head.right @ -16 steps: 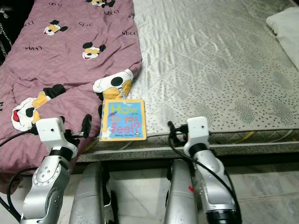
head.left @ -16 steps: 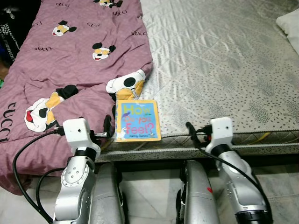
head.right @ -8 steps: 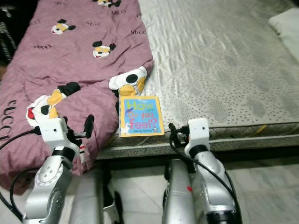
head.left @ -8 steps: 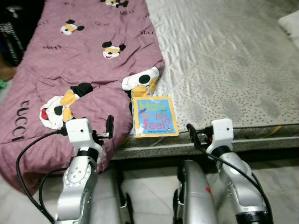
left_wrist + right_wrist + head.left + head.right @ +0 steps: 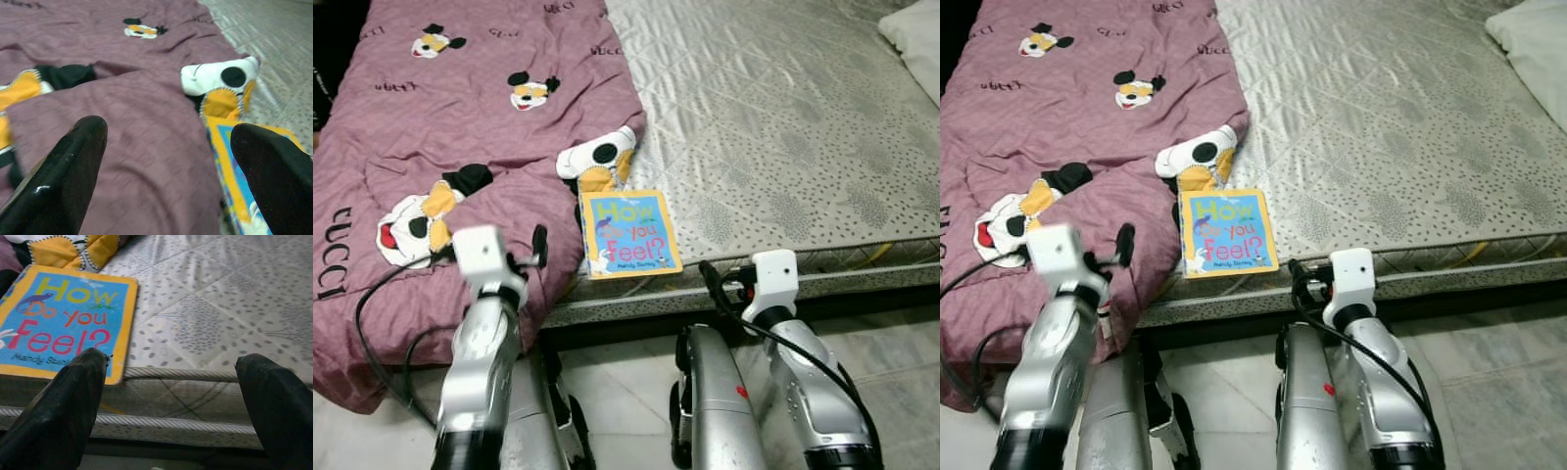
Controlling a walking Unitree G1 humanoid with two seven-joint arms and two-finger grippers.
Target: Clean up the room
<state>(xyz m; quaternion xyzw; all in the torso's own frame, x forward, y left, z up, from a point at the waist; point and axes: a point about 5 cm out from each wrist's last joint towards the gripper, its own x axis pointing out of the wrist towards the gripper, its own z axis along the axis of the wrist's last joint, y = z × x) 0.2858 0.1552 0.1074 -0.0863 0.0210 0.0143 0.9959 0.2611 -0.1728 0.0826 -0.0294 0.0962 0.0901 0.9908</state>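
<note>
A children's book "How Do You Feel?" (image 5: pixel 628 233) with a yellow border and blue cover lies flat at the mattress's near edge, against a fold of the purple cartoon-mouse blanket (image 5: pixel 460 127). My left gripper (image 5: pixel 168 132) is open over the blanket's near edge, just left of the book (image 5: pixel 244 166), with nothing between its fingers. My right gripper (image 5: pixel 173 360) is open and low in front of the mattress edge. The book (image 5: pixel 63 328) lies off to its left, untouched.
The grey quilted mattress (image 5: pixel 783 127) stretches to the right, with a white pillow (image 5: pixel 915 29) at its far right corner. The blanket drapes over the bed's left side toward the floor. Pale tiled floor (image 5: pixel 901 323) lies below, around my legs.
The camera has shifted, so the whole scene sits a little differently. My left arm has stretched forward over the blanket edge. The book lies where it was.
</note>
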